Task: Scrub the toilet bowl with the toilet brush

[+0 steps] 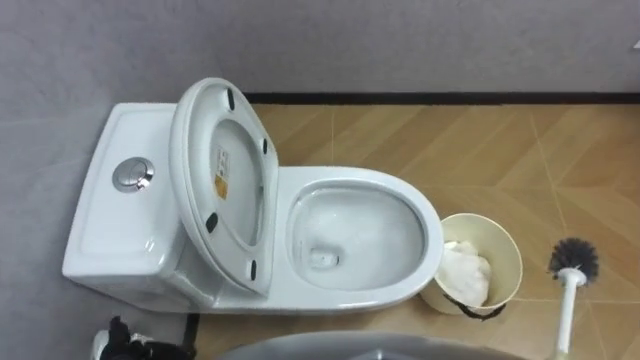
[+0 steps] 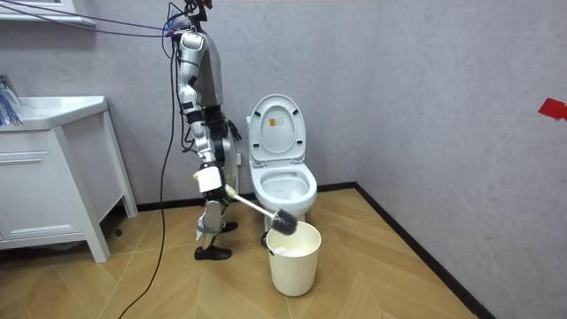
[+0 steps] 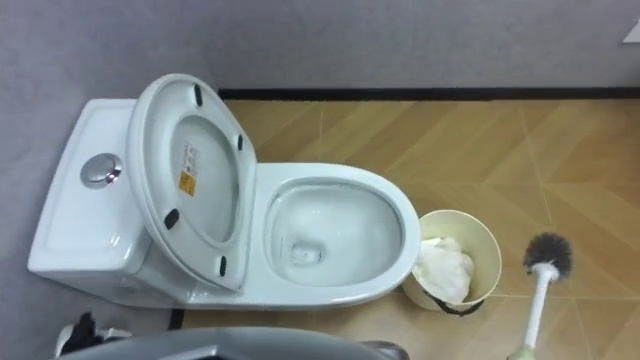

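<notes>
Now our right hand (image 2: pixel 211 180) has fingers clenched on the toilet brush (image 3: pixel 545 262), bristles out beyond them; next we swing it left into the toilet bowl (image 3: pixel 403 228). Left hand (image 1: pixel 118 340) hangs low.

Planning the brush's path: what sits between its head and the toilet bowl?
A cream waste bin with white wadding inside stands on the floor between the toilet brush head and the toilet bowl, seen in both eye views.

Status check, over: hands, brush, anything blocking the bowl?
Right robot hand shut on toilet brush, head over floor right of waste bin. Left robot hand low by tank. Toilet seat up, bowl open; bin between brush and bowl.
</notes>
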You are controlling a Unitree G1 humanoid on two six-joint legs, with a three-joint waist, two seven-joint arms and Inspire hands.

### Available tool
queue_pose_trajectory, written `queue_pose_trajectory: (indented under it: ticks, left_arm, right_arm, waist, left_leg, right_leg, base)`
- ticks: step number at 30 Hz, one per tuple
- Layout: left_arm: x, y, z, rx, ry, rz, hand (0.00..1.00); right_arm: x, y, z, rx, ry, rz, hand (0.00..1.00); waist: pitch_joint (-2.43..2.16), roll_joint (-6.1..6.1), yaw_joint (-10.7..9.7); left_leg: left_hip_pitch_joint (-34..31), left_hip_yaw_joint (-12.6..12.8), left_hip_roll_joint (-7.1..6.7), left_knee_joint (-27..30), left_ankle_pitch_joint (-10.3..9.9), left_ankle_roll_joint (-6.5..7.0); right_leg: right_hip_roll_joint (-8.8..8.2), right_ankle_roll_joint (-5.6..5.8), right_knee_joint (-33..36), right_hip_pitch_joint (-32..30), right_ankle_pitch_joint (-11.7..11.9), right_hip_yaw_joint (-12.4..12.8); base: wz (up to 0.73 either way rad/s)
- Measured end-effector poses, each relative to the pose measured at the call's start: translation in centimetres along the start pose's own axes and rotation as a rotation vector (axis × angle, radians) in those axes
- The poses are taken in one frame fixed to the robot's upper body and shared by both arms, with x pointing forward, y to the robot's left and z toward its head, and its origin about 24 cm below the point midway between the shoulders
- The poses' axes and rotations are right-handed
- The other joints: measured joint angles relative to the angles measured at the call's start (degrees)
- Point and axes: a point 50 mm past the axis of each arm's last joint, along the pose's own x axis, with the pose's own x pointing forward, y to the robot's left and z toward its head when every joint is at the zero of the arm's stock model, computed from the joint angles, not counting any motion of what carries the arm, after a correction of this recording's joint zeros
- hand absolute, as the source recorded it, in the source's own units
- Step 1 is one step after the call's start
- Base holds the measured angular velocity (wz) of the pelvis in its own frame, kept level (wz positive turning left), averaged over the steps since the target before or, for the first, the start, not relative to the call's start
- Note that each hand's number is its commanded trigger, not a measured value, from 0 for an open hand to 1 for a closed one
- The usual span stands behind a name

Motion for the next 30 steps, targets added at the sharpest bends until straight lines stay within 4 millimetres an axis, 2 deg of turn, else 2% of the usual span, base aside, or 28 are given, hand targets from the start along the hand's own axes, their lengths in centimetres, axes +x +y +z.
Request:
queue_pose_trajectory:
  ticks: [5,12,18,26,30]
  left_arm:
    - [-0.1,-0.5,-0.2,0.023,0.006,-0.037,0.00]
    - [-0.3,-0.9,-2.2,0.047,0.098,-0.058,0.00]
    - [-0.6,-0.8,-3.4,0.071,0.150,-0.063,0.00]
    - [-0.7,-0.8,-3.6,0.126,0.161,-0.064,0.00]
    - [-0.8,-0.9,-3.8,0.184,0.178,-0.074,0.00]
  right_arm:
    - [-0.1,0.6,0.0,-0.079,-0.003,0.033,0.00]
    - [-0.1,1.6,0.8,-0.165,-0.023,0.069,0.00]
    - [-0.2,1.9,0.0,-0.217,0.028,0.112,0.00]
    - [-0.2,2.3,0.5,-0.243,0.024,0.142,0.00]
    - [-0.4,2.9,0.5,-0.268,0.039,0.225,0.00]
  waist:
    - [0.07,-0.08,-0.23]
    - [0.25,0.31,-0.74]
    - [0.27,0.42,-0.70]
    - [0.25,0.45,-0.68]
    - [0.22,0.34,-0.65]
  left_leg:
    - [0.19,0.23,-0.07,-0.04,-0.01,0.01]
    - [0.17,0.22,0.00,-0.08,-0.01,0.01]
    - [0.11,0.16,0.04,-0.08,-0.02,0.00]
    - [0.08,0.07,0.03,-0.07,-0.02,0.00]
    - [0.10,0.08,0.11,-0.07,-0.01,-0.01]
  right_leg:
    - [0.18,0.05,-0.24,-0.05,0.19,0.35]
    - [0.32,-0.03,-0.85,0.15,0.30,0.47]
    - [0.38,-0.04,-0.96,0.17,0.32,0.44]
    - [0.38,-0.04,-1.00,0.17,0.33,0.26]
    - [0.42,-0.14,-0.95,0.19,0.43,0.30]
  base:
    - [-0.10]
    - [0.00]
    - [0.00]
    - [0.00]
    - [0.00]
